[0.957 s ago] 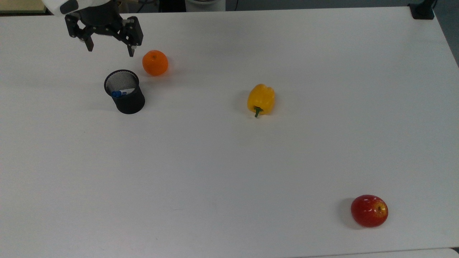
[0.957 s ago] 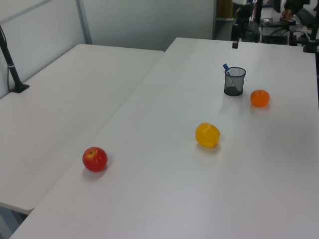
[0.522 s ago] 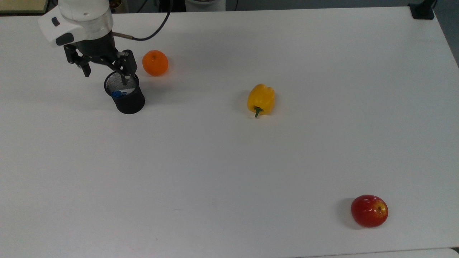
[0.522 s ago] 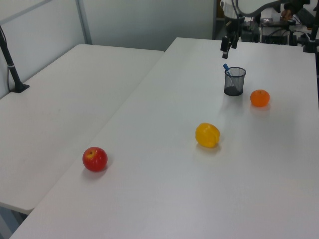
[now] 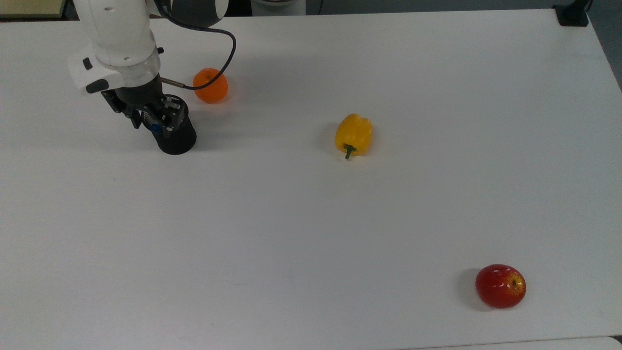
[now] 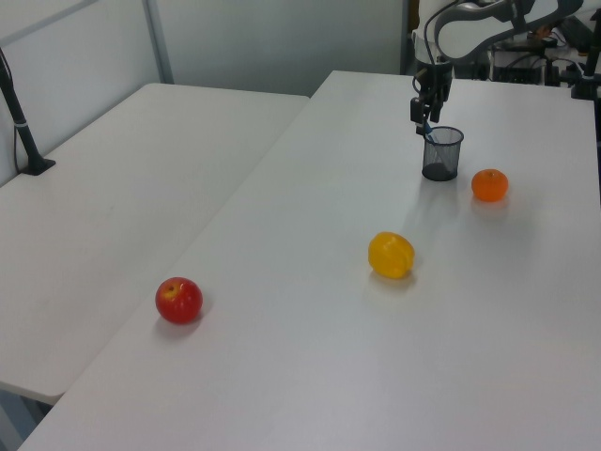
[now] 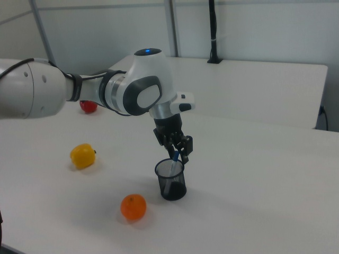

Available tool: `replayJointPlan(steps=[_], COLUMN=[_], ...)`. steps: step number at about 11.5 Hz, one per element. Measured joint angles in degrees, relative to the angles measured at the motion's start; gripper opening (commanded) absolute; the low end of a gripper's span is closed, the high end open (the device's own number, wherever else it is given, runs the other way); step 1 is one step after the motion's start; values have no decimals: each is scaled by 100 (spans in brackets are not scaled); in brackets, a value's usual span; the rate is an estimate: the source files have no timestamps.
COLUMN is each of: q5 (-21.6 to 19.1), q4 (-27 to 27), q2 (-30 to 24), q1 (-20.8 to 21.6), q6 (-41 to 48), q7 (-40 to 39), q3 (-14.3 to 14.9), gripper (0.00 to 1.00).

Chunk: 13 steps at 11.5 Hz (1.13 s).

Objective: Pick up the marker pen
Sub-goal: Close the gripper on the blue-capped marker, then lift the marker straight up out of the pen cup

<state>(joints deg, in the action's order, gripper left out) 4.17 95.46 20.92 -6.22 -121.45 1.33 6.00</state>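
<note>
Over the last second the gripper (image 5: 156,127) is coming down from the far left corner of the top view toward the near side, onto the black mesh cup (image 5: 176,140). It is now sitting right over the cup's mouth, hiding the opening that was plain to see before, with its fingers drawing in around the blue cap of the marker pen (image 7: 174,159), where they were spread wide earlier. More of the white arm (image 5: 116,34) is reaching into the top view, its black cable (image 5: 221,68) now looping in front of the orange (image 5: 212,90).
</note>
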Motion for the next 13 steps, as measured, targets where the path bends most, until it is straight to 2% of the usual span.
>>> replayJointPlan(steps=[2, 7, 13], q5=[-2, -3, -9], q4=[-3, -14, -41], q2=[-2, -5, -59], q1=[1, 23, 28], q6=[-18, -23, -24], q7=[11, 20, 29], q3=[-11, -16, -16], gripper=[37, 12, 8])
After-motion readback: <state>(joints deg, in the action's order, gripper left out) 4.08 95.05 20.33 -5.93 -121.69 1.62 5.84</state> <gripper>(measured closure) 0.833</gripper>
